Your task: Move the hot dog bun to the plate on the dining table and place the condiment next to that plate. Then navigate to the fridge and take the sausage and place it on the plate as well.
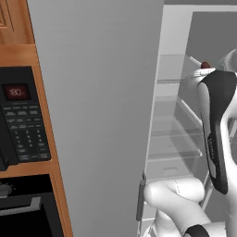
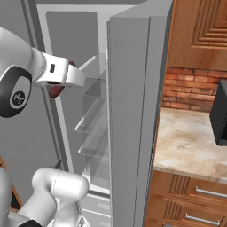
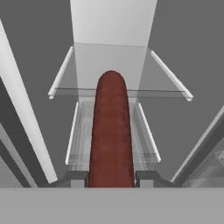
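The sausage (image 3: pixel 111 131), dark reddish-brown and slim, stands straight up between my two dark fingertips (image 3: pixel 76 178) in the hand view. My gripper (image 3: pixel 111 178) is shut on its lower end. Behind it are the fridge's glass shelves (image 3: pixel 120 92) and white inner wall. In the right base view the sausage (image 2: pixel 56 91) peeks out dark red under my white hand, in front of the open fridge (image 2: pixel 88 111). In the left base view a bit of the sausage (image 1: pixel 205 65) shows above my arm, at the height of the upper shelf (image 1: pixel 178 69). Bun, plate, condiment and dining table are out of view.
The fridge's grey door (image 1: pixel 102 115) stands open on my left and another grey panel (image 2: pixel 133 133) on my right. A black microwave (image 1: pixel 21 120) and oven (image 1: pixel 23 213) sit in wooden cabinetry at left. A marble counter (image 2: pixel 190 142) over wooden drawers (image 2: pixel 195 199) lies at right.
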Robot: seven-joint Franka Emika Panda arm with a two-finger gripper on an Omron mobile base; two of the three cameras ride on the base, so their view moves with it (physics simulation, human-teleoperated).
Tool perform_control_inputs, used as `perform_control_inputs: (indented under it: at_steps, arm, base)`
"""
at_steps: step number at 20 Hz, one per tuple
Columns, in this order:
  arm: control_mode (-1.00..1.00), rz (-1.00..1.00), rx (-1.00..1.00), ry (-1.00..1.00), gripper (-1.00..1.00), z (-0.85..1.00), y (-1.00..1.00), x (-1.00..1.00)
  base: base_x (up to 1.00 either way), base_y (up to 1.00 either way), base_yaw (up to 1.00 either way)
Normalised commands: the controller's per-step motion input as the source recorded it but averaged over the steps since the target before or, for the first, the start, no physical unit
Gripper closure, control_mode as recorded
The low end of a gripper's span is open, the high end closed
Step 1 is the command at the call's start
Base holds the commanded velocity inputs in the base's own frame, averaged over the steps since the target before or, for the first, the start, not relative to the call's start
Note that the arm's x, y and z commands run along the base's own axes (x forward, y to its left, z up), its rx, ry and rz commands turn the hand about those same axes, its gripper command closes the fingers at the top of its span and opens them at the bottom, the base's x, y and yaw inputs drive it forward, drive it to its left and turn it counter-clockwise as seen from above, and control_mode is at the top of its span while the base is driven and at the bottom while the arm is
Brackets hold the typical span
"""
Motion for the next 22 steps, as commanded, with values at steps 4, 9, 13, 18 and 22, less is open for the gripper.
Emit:
perform_control_inputs:
  at_steps: [4,9,13,18,22]
  arm:
    - [-1.0,0.0,0.0,0.0,1.0,-0.02,0.06,-0.63]
    - [-1.0,0.0,0.0,0.0,1.0,0.0,0.0,-0.12]
    - [-1.0,0.0,0.0,0.0,1.0,0.0,0.0,-0.33]
    - [-1.0,0.0,0.0,0.0,1.0,0.0,0.07,-0.09]
    - [-1.0,0.0,0.0,0.01,1.0,0.0,0.03,0.0]
  base:
    - [0.0,0.0,0.0]
    - [0.0,0.0,0.0]
    - [0.0,0.0,0.0]
    - [0.0,0.0,0.0]
    - [0.0,0.0,0.0]
